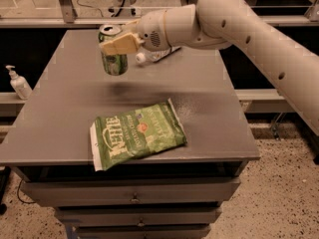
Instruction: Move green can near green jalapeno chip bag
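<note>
Two-finger gripper here, with its tan fingers clamped on the upper part of the green can. The can hangs upright off the worktop, over the back-left area, with its shadow underneath. A clear bottle lies just behind the wrist, and the green jalapeno chip bag lies flat near the front edge, well apart from the can.

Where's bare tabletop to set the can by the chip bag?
The gripper holds the green can above the table, back left. Bare: the band between can and green jalapeno chip bag, and right of the bag to the table edge. Crowded: back centre, by the bottle and arm.
</note>
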Robot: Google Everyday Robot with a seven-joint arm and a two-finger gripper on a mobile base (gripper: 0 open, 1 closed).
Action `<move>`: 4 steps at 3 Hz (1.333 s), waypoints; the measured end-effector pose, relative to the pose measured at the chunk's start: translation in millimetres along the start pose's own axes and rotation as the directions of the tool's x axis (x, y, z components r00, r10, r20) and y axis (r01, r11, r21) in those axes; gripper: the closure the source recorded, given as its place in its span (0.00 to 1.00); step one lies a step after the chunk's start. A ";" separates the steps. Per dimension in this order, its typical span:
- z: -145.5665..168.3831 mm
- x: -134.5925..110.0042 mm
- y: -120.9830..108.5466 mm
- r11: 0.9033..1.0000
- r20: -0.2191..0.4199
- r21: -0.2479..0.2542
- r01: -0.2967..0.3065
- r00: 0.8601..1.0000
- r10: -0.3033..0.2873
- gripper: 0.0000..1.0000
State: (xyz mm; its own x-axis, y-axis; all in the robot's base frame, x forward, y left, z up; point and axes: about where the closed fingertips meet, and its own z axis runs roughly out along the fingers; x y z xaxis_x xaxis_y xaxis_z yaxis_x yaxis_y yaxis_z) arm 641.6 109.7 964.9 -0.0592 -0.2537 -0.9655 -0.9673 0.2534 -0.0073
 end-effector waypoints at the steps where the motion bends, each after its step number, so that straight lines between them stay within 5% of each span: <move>1: -30.4 6.9 -1.2 1.000 -0.027 0.012 -0.004 1.000 0.004 1.00; 4: -65.9 61.3 6.4 0.999 -0.027 -0.024 -0.048 0.999 0.047 1.00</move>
State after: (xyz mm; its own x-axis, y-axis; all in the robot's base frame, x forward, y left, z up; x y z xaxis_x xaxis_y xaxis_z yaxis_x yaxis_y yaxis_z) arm 615.5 34.2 922.8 -0.1116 -0.2664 -0.9574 -0.9690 0.2430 0.0454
